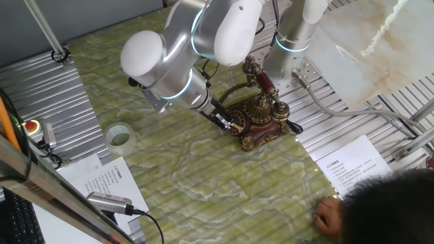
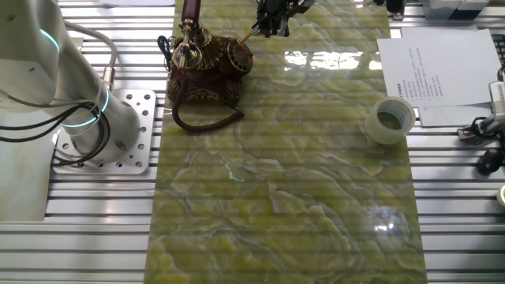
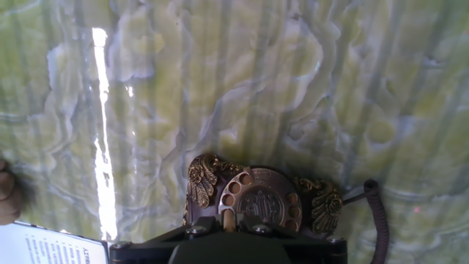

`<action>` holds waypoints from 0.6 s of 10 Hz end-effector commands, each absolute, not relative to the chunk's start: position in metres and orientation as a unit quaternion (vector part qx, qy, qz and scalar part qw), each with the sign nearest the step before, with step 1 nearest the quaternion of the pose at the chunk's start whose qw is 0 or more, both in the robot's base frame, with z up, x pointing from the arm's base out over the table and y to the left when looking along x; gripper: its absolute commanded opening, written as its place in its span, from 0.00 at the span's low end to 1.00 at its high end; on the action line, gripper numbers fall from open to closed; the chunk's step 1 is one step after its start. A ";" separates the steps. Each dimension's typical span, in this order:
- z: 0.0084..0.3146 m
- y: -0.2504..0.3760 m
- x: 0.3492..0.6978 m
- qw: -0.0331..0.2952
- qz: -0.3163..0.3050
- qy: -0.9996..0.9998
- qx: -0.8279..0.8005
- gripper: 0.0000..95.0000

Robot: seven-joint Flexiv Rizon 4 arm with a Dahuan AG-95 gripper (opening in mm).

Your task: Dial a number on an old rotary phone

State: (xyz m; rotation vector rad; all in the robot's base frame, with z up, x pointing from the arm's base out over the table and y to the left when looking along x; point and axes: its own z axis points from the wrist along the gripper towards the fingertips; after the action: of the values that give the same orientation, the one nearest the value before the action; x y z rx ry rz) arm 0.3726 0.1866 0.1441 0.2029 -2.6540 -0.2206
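The old rotary phone (image 1: 261, 115) stands on the green marble mat, dark red-brown with brass trim, its handset cradled on top. It also shows in the other fixed view (image 2: 203, 67) and the hand view (image 3: 256, 198). My gripper (image 1: 230, 122) is right at the phone's front, shut on a thin pale stick (image 2: 248, 35). The stick (image 3: 229, 218) points into a finger hole at the lower right of the round dial (image 3: 261, 202). In the other fixed view the gripper (image 2: 270, 24) sits just right of the dial (image 2: 239, 55).
A clear tape roll (image 1: 120, 135) (image 2: 389, 120) lies on the mat's edge, well away from the phone. Printed sheets (image 1: 352, 166) lie on the slatted table. A person's hand (image 1: 332, 215) rests near the mat's corner. The phone's dark cord (image 2: 205, 118) loops beside its base.
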 end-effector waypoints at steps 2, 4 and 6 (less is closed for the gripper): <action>0.144 0.186 0.373 0.233 -0.079 -0.966 0.074 0.00; 0.143 0.187 0.373 0.234 -0.079 -0.966 0.076 0.00; 0.143 0.187 0.374 0.235 -0.079 -0.966 0.077 0.00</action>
State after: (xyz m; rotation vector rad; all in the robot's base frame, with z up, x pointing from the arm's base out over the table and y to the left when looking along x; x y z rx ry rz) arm 0.3744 0.1873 0.1426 0.2096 -2.6495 -0.2193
